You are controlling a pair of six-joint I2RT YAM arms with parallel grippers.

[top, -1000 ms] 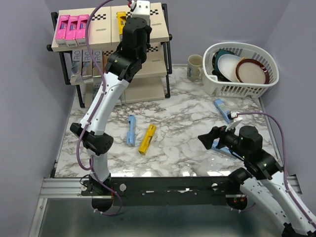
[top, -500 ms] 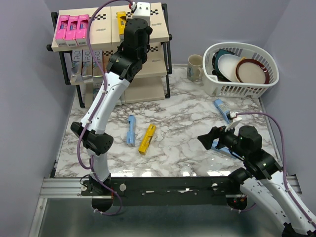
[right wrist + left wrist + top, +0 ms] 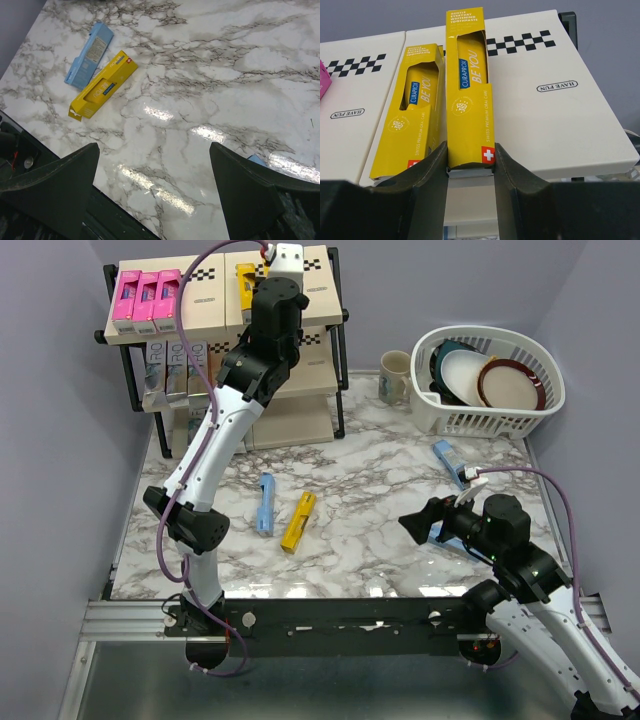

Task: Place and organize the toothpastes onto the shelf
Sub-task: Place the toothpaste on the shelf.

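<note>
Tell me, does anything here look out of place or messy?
Yes: a light blue carton and a yellow carton lie askew on the table, another blue carton beside the white basket, none on the shelf.

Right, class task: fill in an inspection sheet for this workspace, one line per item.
Surface: marble tabletop, glossy.
Job's things: shelf holds pink cartons and a lying yellow carton on top; light blue carton, loose yellow carton and blue carton lie on the tabletop.
Clutter: white basket of dishes, mug beside it.
Grippers: left gripper shut on held yellow carton over the top board; right gripper open above the tabletop.
Cables: purple cables along both arms.
Surroundings: plain walls; nothing else seen.
</note>
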